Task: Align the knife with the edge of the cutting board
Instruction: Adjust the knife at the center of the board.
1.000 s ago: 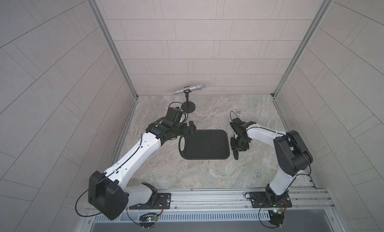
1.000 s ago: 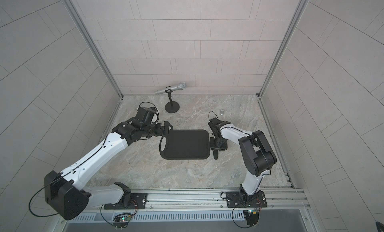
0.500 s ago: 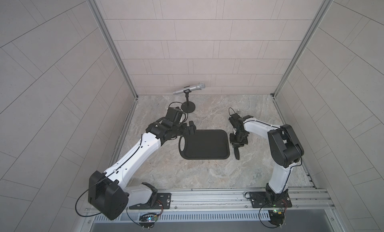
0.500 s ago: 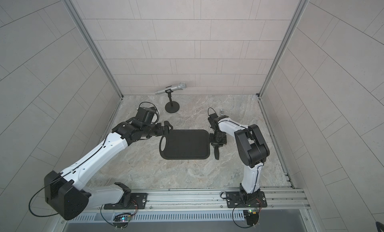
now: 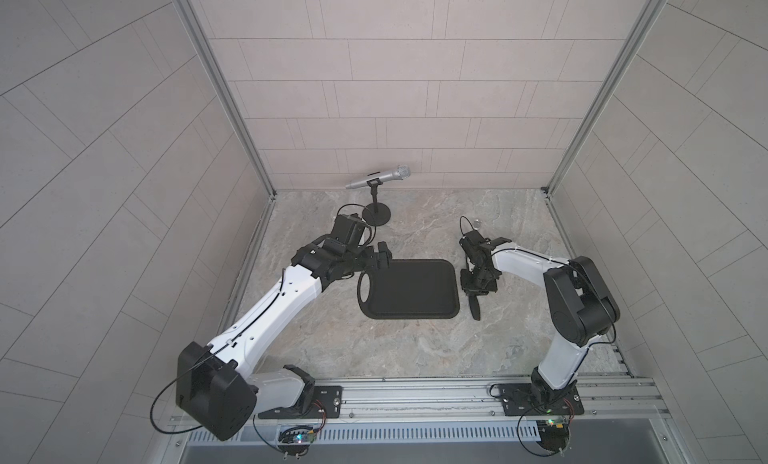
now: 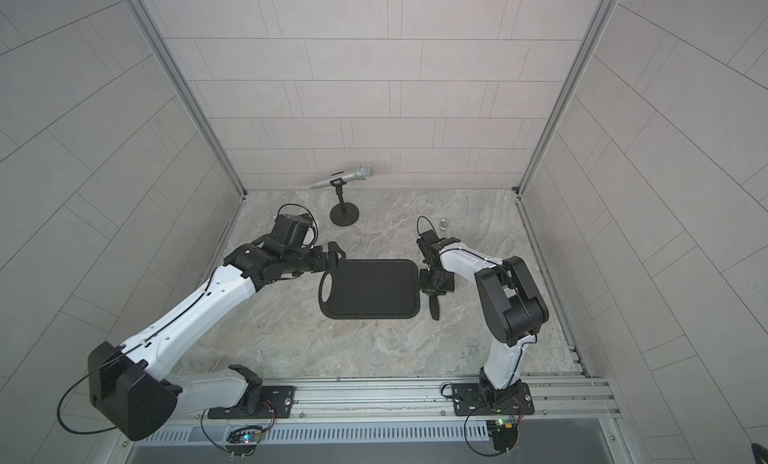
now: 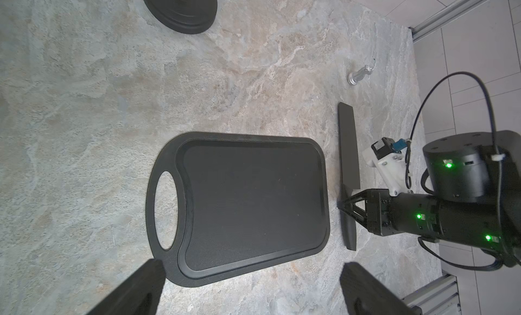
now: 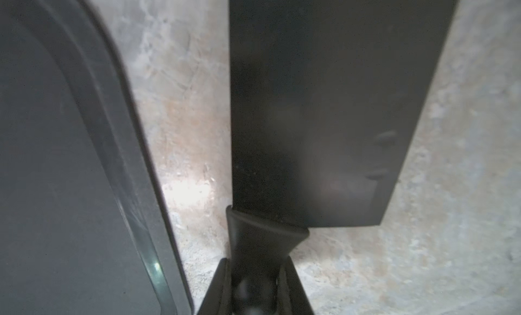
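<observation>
Right wrist view: my right claw (image 8: 256, 267) clenches the knife (image 8: 324, 102) by its handle — cutting board (image 8: 56, 158) just beside it, a strip of table (image 8: 183, 124) between.

A robot-lab test booth: pale tiled panels (image 5: 399, 109) between aluminium posts (image 5: 224, 92) wall a marble-look tabletop (image 5: 407, 350) on three sides, a microphone (image 5: 380, 177) on a stand (image 5: 377, 217) sits beyond the fingers (image 7: 135, 291) of the left gripper (image 7: 252, 267), and the left arm (image 5: 270, 312) and right arm (image 5: 528, 262) are bolted to a rail (image 5: 415, 393) well behind them.
</observation>
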`<control>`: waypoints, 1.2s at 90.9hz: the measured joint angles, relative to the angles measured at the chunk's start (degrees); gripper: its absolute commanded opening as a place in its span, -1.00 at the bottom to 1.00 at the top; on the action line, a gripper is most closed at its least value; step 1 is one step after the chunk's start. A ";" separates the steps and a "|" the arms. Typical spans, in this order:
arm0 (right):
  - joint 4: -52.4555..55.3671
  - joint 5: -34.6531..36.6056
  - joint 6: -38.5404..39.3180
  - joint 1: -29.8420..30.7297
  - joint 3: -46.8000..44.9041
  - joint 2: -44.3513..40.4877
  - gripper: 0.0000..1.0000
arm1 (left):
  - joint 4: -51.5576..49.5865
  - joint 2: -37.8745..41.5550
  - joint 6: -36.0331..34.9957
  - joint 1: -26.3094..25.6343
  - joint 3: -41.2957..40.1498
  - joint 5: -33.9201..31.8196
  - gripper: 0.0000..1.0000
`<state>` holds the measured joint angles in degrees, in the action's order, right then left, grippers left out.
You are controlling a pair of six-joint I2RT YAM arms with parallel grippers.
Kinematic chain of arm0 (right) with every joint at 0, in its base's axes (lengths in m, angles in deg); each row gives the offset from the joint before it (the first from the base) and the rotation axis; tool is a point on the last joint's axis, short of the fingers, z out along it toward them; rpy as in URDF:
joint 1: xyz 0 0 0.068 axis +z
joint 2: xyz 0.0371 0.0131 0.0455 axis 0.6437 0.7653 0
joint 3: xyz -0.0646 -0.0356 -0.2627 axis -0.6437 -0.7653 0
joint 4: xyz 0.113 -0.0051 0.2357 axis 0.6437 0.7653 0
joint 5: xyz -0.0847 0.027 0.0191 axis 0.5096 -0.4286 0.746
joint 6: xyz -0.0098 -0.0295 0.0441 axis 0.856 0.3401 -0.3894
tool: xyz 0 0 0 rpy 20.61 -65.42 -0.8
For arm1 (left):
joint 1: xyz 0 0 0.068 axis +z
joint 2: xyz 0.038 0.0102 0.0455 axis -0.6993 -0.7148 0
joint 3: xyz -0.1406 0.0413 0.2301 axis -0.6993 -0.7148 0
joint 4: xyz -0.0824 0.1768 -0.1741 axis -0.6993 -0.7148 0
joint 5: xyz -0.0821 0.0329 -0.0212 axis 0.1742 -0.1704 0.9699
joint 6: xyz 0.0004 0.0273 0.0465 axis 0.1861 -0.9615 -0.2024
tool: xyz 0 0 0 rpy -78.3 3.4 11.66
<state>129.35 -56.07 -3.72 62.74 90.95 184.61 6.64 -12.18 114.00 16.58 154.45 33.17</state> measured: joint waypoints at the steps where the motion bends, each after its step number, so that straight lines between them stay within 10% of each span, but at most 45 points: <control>1: -0.13 0.15 -0.04 0.09 -0.35 -0.37 -1.00 | 0.00 0.00 0.00 0.00 0.00 0.00 1.00; 109: -7.67 5.14 -8.35 11.85 -7.15 -7.02 -1.00 | 0.02 0.02 0.00 0.00 0.00 -0.48 1.00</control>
<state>121.68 -50.93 -12.07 74.59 83.80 177.60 6.66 -12.16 114.00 16.58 154.45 32.69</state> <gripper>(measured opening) 0.154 0.999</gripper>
